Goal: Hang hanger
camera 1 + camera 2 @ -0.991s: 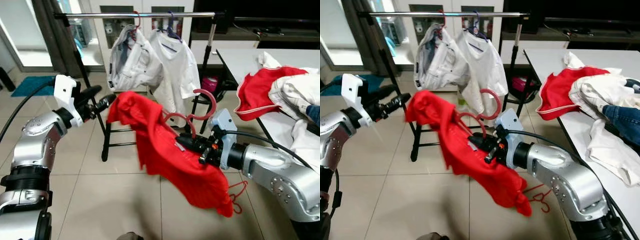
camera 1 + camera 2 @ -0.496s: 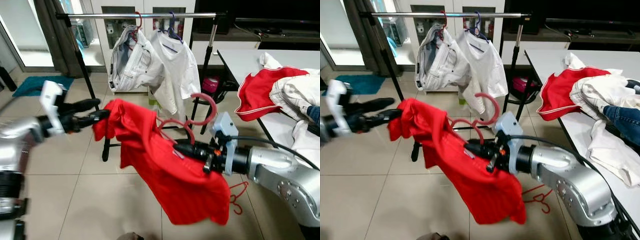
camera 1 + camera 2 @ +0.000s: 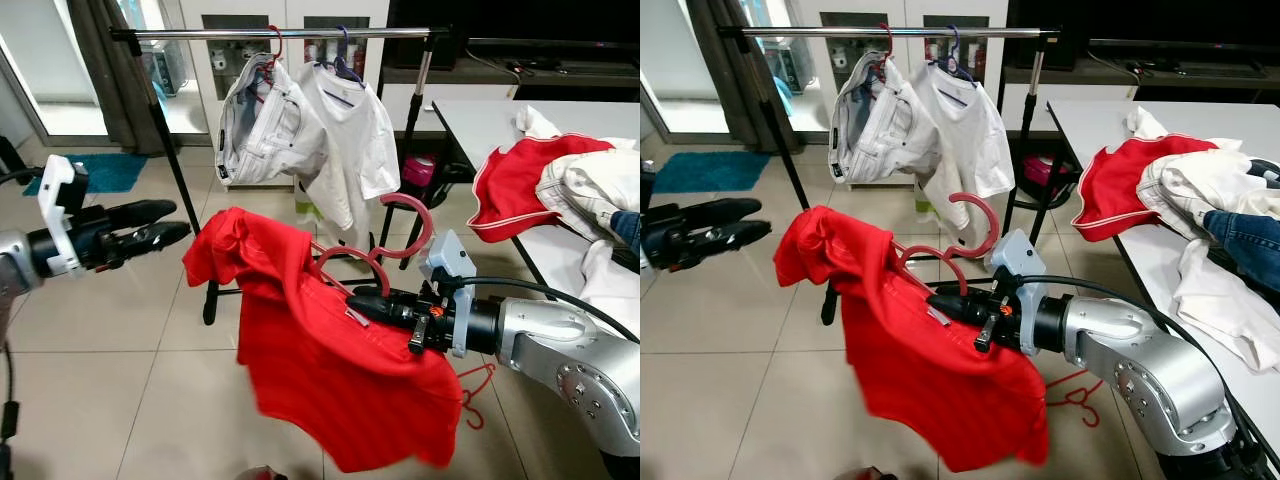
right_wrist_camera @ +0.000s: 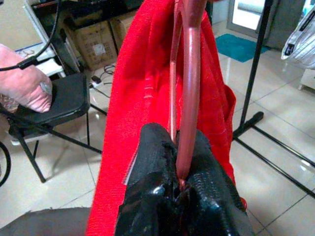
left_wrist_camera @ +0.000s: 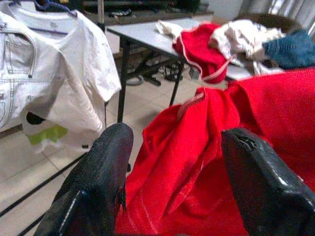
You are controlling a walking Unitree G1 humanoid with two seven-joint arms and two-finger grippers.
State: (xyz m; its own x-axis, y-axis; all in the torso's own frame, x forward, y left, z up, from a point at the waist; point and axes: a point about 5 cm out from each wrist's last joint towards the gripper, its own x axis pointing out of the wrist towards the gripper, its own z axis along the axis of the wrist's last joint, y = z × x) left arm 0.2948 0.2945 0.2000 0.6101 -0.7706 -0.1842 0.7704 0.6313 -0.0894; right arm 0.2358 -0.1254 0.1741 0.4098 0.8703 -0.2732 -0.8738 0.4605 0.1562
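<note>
A pink-red plastic hanger [image 3: 400,235] with a red T-shirt [image 3: 330,350] draped over it, hook curling upward, sits tilted, pinched at its neck between the right gripper's [image 3: 362,307] black fingers.

red shirt [image 3: 330,360] hem blurred, covering most of red hanger [image 3: 400,235]

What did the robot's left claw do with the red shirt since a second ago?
The left gripper let go of the red shirt and drew back toward the robot's left, fingers open. The freed shoulder of the shirt sagged lower. The right gripper stayed shut on the red hanger, with the shirt draped on it. The white clothes stayed on the rail.
</note>
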